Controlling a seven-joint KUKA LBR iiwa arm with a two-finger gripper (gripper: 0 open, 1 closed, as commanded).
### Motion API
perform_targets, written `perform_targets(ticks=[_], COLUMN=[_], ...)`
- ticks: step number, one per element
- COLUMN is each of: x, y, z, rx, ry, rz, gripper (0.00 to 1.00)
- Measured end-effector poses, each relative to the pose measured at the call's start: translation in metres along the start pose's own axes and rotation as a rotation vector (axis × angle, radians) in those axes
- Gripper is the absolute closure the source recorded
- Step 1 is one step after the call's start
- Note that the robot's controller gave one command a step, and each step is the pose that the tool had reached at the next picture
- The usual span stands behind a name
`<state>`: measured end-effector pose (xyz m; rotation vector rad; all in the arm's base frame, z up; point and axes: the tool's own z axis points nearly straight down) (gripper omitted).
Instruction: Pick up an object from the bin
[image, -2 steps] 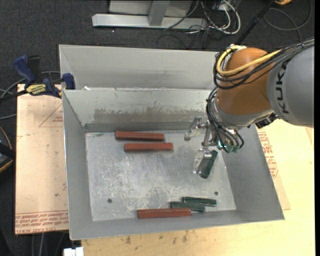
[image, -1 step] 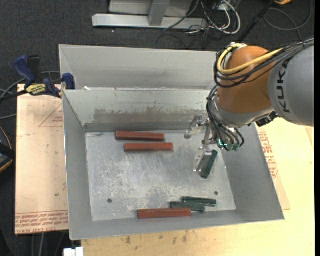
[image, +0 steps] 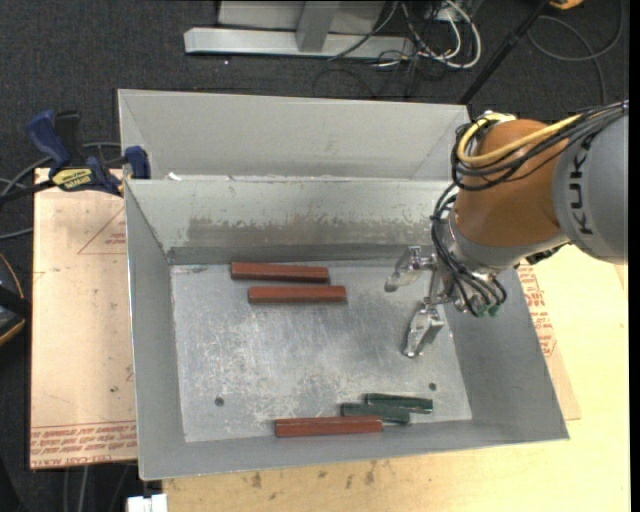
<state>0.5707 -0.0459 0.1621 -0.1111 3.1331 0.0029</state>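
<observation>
We see the pincer (image: 414, 303) spread and empty, with two dark green flat sticks (image: 398, 404) lying left-to-right near it, lower in view.

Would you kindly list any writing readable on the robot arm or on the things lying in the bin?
"KUK": on the grey arm link, letters turned sideways; further letters not legible.
Brown sticks and dark green sticks: no writing visible.
</observation>
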Motion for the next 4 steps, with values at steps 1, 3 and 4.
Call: perform_targets(ticks=[1,3,4], x=[-0.022,-0.019,-0.011], y=[-0.021,-0.09,-0.088], z=[0.037,0.085,-0.069], rx=[0.004,0.004,0.002], ry=[0.002,-0.008,0.0], rz=[-0.04,-0.086,-0.092], gripper=[0.0,1.0,1.0])
